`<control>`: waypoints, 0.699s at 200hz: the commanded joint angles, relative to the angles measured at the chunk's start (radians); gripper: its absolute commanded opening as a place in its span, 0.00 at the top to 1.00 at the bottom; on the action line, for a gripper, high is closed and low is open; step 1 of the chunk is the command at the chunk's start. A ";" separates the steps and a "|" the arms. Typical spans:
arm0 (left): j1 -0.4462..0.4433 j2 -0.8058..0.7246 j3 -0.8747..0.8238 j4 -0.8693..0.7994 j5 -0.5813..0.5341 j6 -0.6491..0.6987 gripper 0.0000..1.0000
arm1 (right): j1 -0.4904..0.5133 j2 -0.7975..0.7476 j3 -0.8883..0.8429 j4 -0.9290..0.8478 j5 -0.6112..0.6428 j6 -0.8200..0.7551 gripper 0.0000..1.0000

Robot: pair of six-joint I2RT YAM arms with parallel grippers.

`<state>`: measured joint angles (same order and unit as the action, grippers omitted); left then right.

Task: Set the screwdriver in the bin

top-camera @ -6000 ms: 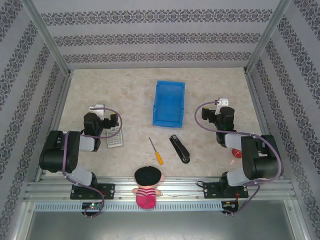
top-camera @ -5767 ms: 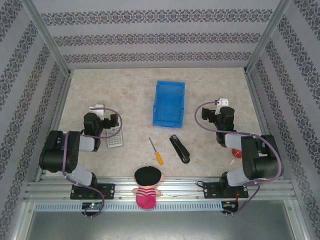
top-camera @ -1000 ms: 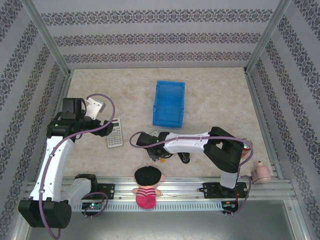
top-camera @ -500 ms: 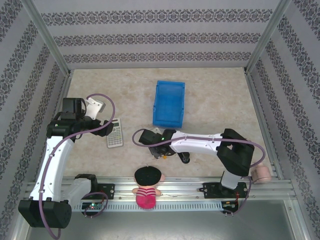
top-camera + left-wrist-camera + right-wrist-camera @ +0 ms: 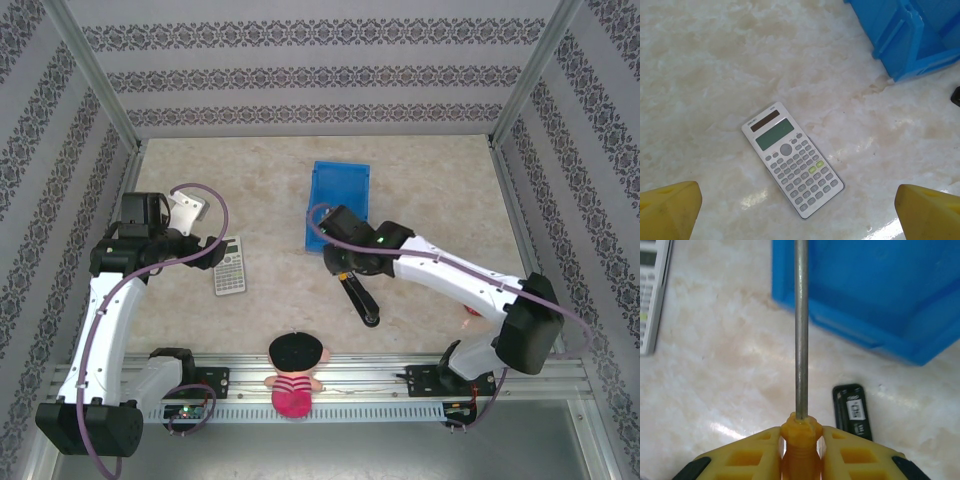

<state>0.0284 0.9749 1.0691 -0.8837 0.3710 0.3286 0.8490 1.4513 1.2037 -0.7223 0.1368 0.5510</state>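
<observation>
My right gripper [image 5: 800, 445] is shut on the screwdriver's orange-yellow handle [image 5: 800, 432]. Its thin silver shaft [image 5: 801, 325] points straight ahead, with the tip over the near wall of the blue bin [image 5: 880, 290]. In the top view the right gripper [image 5: 342, 258] hovers at the near end of the bin [image 5: 340, 178], and the arm covers that end. My left gripper [image 5: 800, 210] is open above the table, its yellow fingertips [image 5: 670, 210] wide apart with nothing between them. It shows in the top view at the left [image 5: 205, 250].
A grey calculator [image 5: 230, 265] [image 5: 792, 157] lies under the left gripper. A black stapler [image 5: 360, 298] [image 5: 854, 410] lies just near of the right gripper. A doll with a black hat [image 5: 293, 372] sits at the table's near edge. Patterned walls enclose the table.
The right arm has lifted the screwdriver off the table in front of the doll and carried it back and right to the bin's near end. The left arm has barely moved.
</observation>
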 commanded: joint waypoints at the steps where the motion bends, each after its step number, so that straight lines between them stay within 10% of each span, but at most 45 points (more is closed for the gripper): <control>1: 0.007 -0.014 0.029 -0.023 0.023 -0.016 0.01 | -0.068 -0.011 0.040 -0.019 -0.048 -0.040 0.75; 140: 0.007 -0.024 0.032 -0.035 0.044 -0.019 0.01 | -0.234 0.326 0.312 0.020 -0.085 -0.041 0.75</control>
<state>0.0284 0.9730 1.0721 -0.8845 0.3897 0.3214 0.6304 1.7329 1.4731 -0.7067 0.0582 0.5049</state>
